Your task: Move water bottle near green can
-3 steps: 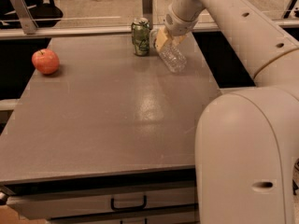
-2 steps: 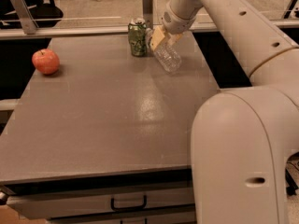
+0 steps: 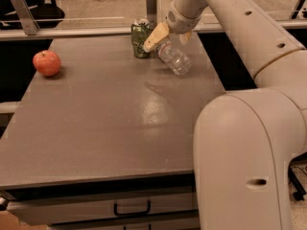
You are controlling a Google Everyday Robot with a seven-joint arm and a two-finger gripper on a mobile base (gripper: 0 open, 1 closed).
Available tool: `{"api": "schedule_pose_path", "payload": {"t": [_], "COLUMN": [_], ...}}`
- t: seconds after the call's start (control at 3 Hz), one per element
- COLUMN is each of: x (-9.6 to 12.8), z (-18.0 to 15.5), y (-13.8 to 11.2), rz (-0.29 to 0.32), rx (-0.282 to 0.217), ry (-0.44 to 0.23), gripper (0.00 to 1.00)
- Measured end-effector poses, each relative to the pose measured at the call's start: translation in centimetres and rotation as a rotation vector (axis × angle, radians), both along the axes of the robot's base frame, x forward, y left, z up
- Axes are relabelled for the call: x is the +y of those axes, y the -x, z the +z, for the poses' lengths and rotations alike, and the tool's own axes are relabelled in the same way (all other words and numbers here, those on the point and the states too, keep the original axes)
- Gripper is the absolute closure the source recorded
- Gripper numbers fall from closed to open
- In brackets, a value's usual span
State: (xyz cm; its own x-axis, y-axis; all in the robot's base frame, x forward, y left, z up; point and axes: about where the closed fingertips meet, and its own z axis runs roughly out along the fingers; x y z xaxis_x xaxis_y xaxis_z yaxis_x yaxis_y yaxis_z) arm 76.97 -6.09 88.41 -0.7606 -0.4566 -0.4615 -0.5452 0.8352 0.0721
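Observation:
The water bottle point(image 3: 174, 58), clear ribbed plastic, rests tilted at the far side of the table with its neck up at my open gripper point(image 3: 162, 43). Its lower end is on the tabletop. The gripper is open at the bottle's neck, and one tan finger point(image 3: 155, 36) shows in front. The cap and label are hidden by the gripper. The green can point(image 3: 139, 39) stands upright just left of the gripper, partly behind the tan finger. The bottle is to the right of the can, a short gap away.
A red apple point(image 3: 46, 63) lies at the far left of the grey table point(image 3: 105, 123). A rail and a metal post point(image 3: 151, 4) run along the table's back edge. My arm's large white body point(image 3: 249, 157) fills the right foreground. A drawer handle point(image 3: 132, 208) is below the front edge.
The gripper has opened and risen slightly, with one finger now closer to the green can. The can has shifted slightly left; the apple has stayed in place.

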Motion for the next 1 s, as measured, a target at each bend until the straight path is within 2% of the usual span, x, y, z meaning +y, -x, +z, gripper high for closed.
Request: {"api": "schedule_pose_path", "payload": {"t": [0.33, 0.67, 1.0], "x": [-0.1, -1.2, -3.8], "z": [0.0, 0.7, 3.2], "y": [0.1, 0.8, 2.8], "rz": [0.003, 0.008, 0.053], "rx": [0.002, -0.019, -0.126], "ry": [-0.004, -0.061, -0.148], "gripper": [0.0, 0.0, 0.0]}}
